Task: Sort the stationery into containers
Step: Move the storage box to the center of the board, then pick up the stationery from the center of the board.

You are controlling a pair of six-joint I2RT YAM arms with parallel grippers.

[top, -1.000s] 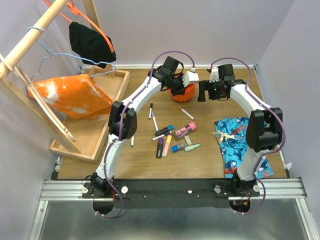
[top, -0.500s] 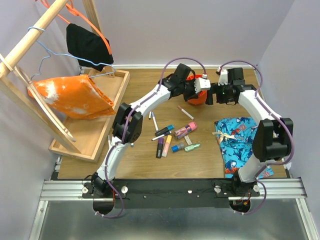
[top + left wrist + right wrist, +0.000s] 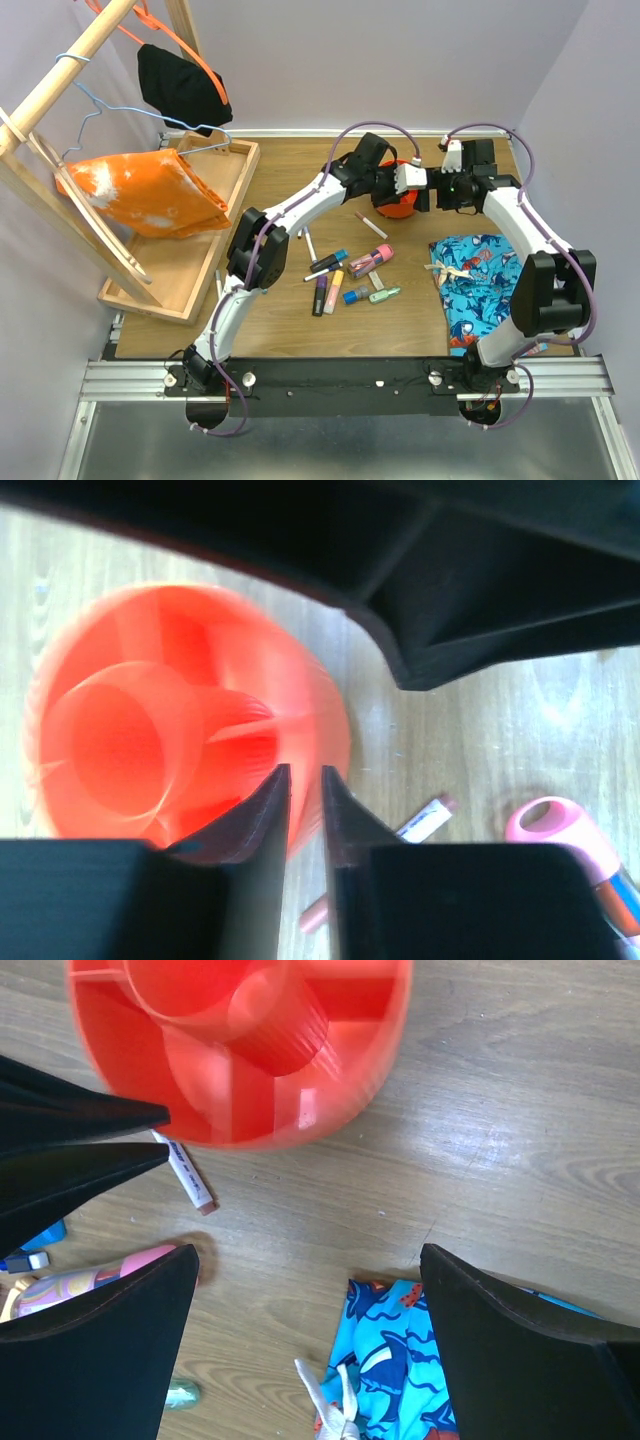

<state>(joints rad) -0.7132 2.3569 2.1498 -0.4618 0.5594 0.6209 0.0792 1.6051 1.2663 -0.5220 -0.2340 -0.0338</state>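
The round orange-red pot (image 3: 397, 206) stands at the back of the table. My left gripper (image 3: 408, 186) is opening at its rim, with the pot wall (image 3: 150, 730) between the fingers (image 3: 268, 815). My right gripper (image 3: 438, 192) is open and empty just right of the pot (image 3: 240, 1050), above bare wood. Loose stationery lies nearer: a red-capped pen (image 3: 371, 225), a pink marker (image 3: 372, 258), and purple (image 3: 320, 296), blue (image 3: 355, 294) and green (image 3: 384, 294) markers. The red-capped pen (image 3: 425, 820) and the pink marker (image 3: 560, 830) show in the left wrist view.
A blue patterned cloth (image 3: 482, 285) lies at the right, also below my right gripper (image 3: 400, 1340). A light-wood tray (image 3: 190, 272) sits at the left under a wooden rack (image 3: 60, 80) that carries an orange cloth (image 3: 140, 195) and a black cloth (image 3: 180, 85).
My left gripper has moved right with the orange-red pot in its grip. My right gripper has shifted right and stays beside the pot.
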